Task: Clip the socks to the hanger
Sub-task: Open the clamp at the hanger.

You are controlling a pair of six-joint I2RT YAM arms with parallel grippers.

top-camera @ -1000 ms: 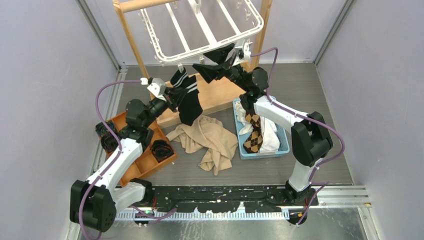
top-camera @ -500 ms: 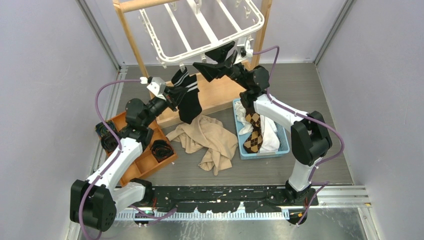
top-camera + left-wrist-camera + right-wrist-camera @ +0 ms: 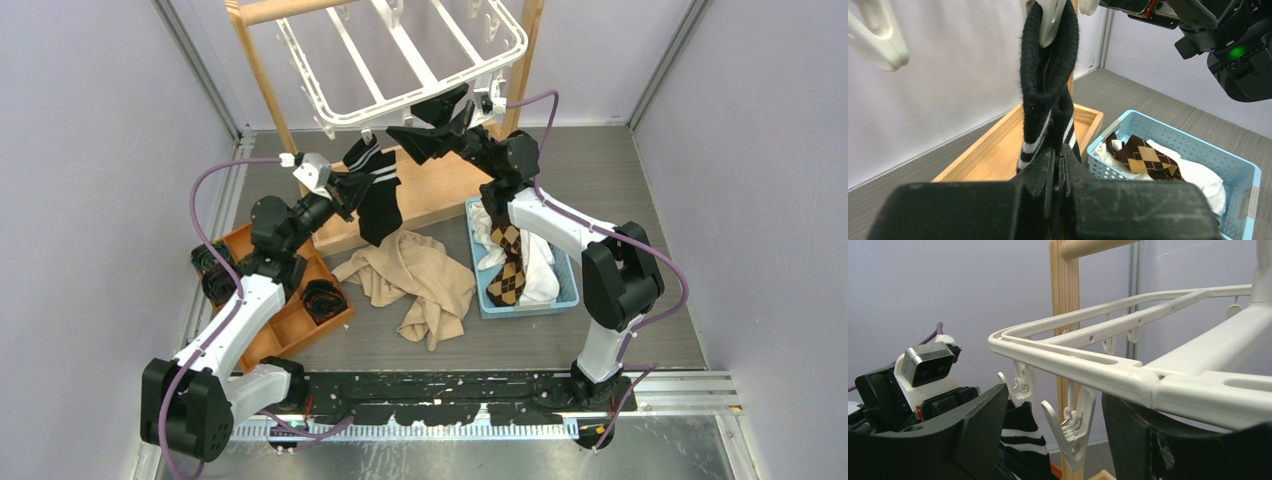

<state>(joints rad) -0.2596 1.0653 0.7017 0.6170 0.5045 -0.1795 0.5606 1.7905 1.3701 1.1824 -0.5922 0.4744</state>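
Note:
A black sock with white stripes [image 3: 375, 190] hangs under the near rim of the white hanger [image 3: 420, 95]. Its cuff [image 3: 1048, 65] sits in a white clip [image 3: 1048, 20] there. My left gripper [image 3: 350, 187] is shut on this sock [image 3: 1045, 125] below the clip. My right gripper [image 3: 432, 122] is open just under the hanger's near rim [image 3: 1073, 360], with a free white clip [image 3: 1075, 427] hanging between its jaws; nothing is held. A brown argyle sock [image 3: 508, 262] and white socks lie in the blue basket [image 3: 570, 290].
The light wooden stand [image 3: 262, 75] carries the hanger; its wooden base tray [image 3: 440, 195] lies below. A beige cloth [image 3: 420, 285] lies on the floor between the arms. An orange tray [image 3: 290, 310] with rolled dark socks sits at the left.
My left gripper and the striped sock have barely moved. My right gripper has barely moved.

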